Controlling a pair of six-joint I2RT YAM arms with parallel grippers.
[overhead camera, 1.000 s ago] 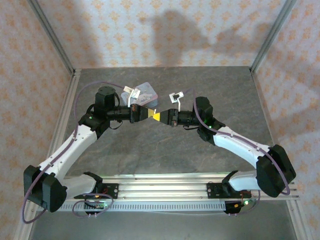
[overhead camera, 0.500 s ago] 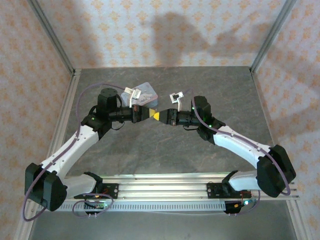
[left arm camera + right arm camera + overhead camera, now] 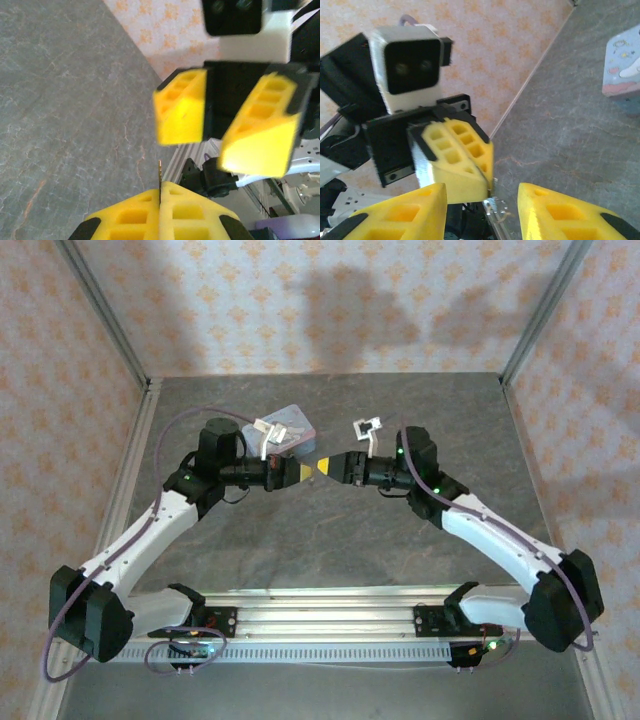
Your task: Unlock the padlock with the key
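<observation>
1. Grey stone-look table (image 3: 330,540). Orange-patterned wallpaper (image 3: 300,310) behind and on both sides. A metal rail (image 3: 330,605) runs along the near edge by my arm bases.
2. My two arms reach in from either side. They meet nose to nose over the middle of the table, slightly towards the far half.
3. My left gripper (image 3: 303,472) is clenched, with the yellow fingers pressed flat together and no gap at the seam.
4. The key (image 3: 159,175) is pinched in that seam. The left wrist view shows a thin pale metal sliver standing straight out of the fingertips. The rest of it is buried between the pads.
5. My right gripper (image 3: 326,466) is released. Its fingers are spread with a clear gap, and I see nothing held between them.
6. The two grippers sit tip to tip, just beside each other. In the right wrist view the left gripper's closed tip lines up with the gap between my right fingers. I can't tell whether the key reaches into that gap.
7. The left arm's wrist camera (image 3: 412,60), a white block with a black face, sits right behind the left fingers.
8. The tin (image 3: 292,424) is a pastel blue-and-pink box lying flat on the table, just beyond the left gripper. One corner of it shows at the right edge of the right wrist view.
</observation>
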